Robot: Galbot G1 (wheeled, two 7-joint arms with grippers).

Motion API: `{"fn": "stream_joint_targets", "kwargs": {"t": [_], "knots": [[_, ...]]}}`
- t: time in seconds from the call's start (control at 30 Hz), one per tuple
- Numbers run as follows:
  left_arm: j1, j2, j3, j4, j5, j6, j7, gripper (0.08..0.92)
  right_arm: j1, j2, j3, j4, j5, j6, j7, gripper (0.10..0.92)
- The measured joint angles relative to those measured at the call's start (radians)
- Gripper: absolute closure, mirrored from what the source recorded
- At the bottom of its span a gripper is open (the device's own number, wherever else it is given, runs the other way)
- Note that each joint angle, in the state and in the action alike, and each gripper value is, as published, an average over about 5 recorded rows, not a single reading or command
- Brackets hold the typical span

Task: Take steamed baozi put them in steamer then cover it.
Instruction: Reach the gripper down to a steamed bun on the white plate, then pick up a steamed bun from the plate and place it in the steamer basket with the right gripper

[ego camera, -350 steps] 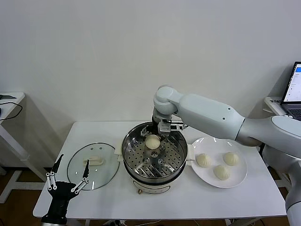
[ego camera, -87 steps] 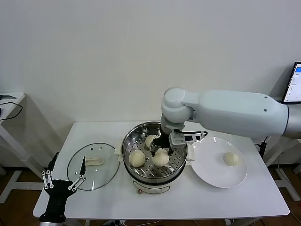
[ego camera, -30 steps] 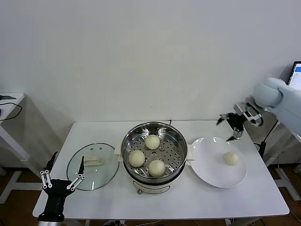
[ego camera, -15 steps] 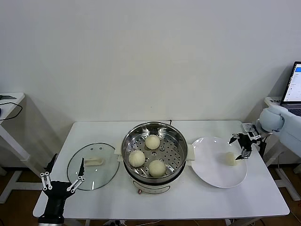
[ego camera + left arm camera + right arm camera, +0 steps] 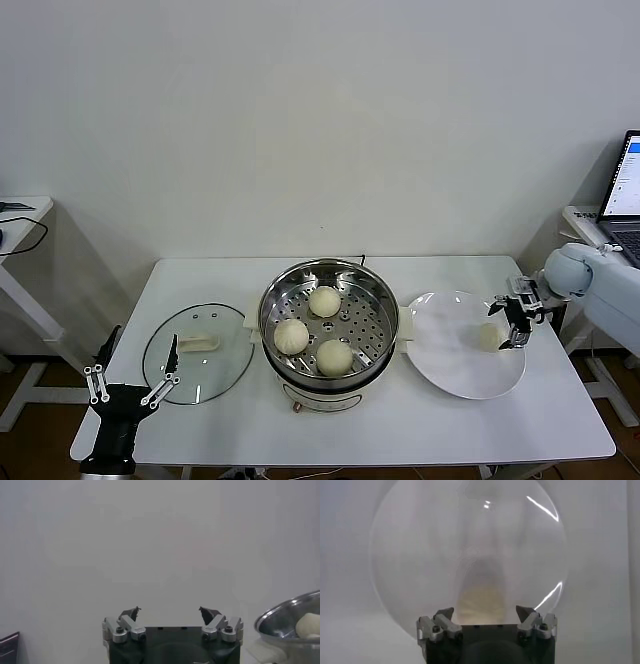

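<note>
Table (image 5: 560,420): white, carries everything in play.
Steamer (image 5: 329,352): centre of table, uncovered, perforated tray showing. Three steamed baozi (image 5: 323,300) inside, spaced apart on the tray.
Glass lid (image 5: 197,352): flat on the table, on the robot's left of the steamer, just beside it, cream knob up.
White plate (image 5: 450,375): on the robot's right of the steamer, its rim close to the side handle.
Last baozi (image 5: 489,336): alone on the far-right part of the plate; round, so no long axis to line up with.
Right gripper (image 5: 514,322): low over the plate's right edge, fingers spread with a clear gap, gripping nothing. From the right wrist view (image 5: 486,615) the bun (image 5: 482,599) sits straight ahead of the gap, just past the fingertips (image 5: 525,612), not yet between them.
Key relation: bun lies directly forward of the right fingers, centred. My read: a short push forward, then a squeeze, should bracket it. The right arm is plainly the nearer one.
Left gripper (image 5: 133,383): parked off the table's front-left corner, pointing forward, fingers splayed, released, empty. Left wrist view (image 5: 170,614) gives blank wall and a slice of steamer rim (image 5: 285,615).
Progress, as judged: three of four in; last bun, then lid.
Laptop (image 5: 624,195): far right edge, screen lit, text too small to read.
Writing: no brand or label legible anywhere.
</note>
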Motion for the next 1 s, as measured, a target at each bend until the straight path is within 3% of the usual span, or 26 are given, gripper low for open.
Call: {"fn": "stream_joint_targets", "kwargs": {"t": [0.4, 0.73, 1.0], "knots": [[-0.003, 0.0, -0.005, -0.004, -0.002, 0.002, -0.001, 0.177, -0.018, 0.011, 0.013, -0.023, -0.009, -0.004, 0.009, 0.38], [-0.011, 0.007, -0.003, -0.011, -0.004, 0.009, -0.003, 0.177, 0.095, 0.0, -0.003, 0.048, 0.016, -0.008, -0.073, 0.387], [-0.011, 0.011, -0.002, -0.016, -0.005, 0.011, -0.003, 0.177, 0.363, 0.062, -0.131, 0.169, 0.134, -0.035, -0.182, 0.381]]}}
